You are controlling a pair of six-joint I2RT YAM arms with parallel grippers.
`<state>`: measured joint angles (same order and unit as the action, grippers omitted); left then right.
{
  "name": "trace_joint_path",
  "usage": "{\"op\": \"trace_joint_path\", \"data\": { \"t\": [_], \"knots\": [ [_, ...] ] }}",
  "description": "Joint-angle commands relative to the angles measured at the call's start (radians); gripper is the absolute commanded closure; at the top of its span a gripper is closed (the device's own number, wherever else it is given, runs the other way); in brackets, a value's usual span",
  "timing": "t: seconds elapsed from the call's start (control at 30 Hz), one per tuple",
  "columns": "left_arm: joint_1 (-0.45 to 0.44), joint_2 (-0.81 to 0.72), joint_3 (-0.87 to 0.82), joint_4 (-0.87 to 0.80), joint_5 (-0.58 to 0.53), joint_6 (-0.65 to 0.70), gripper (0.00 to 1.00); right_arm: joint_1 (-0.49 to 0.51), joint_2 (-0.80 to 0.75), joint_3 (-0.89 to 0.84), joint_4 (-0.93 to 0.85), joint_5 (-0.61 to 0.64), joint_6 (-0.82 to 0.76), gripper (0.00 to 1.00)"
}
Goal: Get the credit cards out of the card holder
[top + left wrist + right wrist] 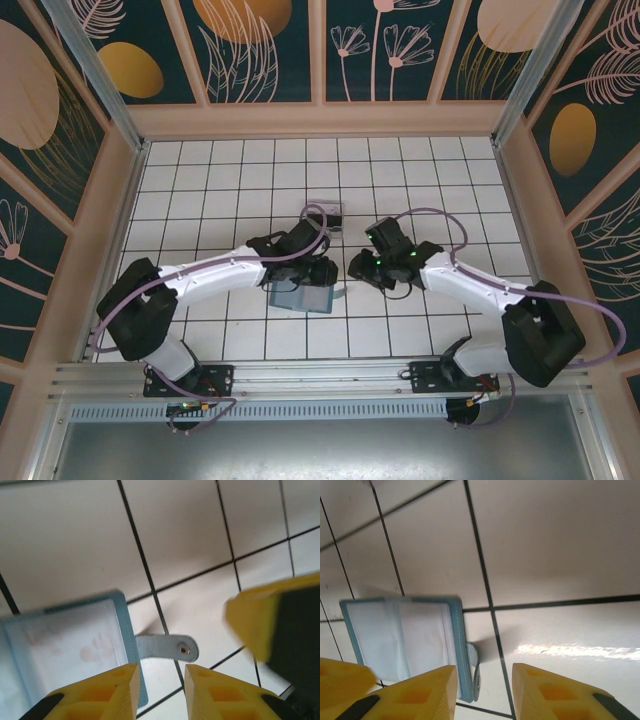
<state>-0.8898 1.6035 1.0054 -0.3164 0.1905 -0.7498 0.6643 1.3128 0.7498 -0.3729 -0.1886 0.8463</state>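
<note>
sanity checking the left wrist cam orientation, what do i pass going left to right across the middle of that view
card holder → its snap strap lying on the tiles → right claw's yellow finger

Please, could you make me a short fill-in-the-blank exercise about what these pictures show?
1. The flat teal folding card holder lies ___, its clear pockets showing.
2. The table beneath it has ___ tiles with dark lines.
3. The two-finger left gripper has ___ fingers, standing apart.
Missing words: open; white; yellow.
</note>
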Motion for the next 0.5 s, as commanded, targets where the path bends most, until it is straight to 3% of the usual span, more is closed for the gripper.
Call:
{"op": "trace_joint_path", "data": {
  "t": [0.0,0.17,0.47],
  "knots": [
    [-0.006,0.024,-0.039,0.061,0.067,-0.074,0.69,-0.037,-0.044,-0.023,-0.046,0.031,-0.011,0.63],
    [-0.008,0.073,-0.062,0.096,0.126,-0.088,0.67,-0.063,-0.055,-0.021,-0.058,0.023,-0.034,0.61],
    [-0.009,0.127,-0.066,0.099,0.132,-0.108,0.65,-0.067,-0.055,-0.037,-0.044,0.011,-0.031,0.60]
  ]
}}
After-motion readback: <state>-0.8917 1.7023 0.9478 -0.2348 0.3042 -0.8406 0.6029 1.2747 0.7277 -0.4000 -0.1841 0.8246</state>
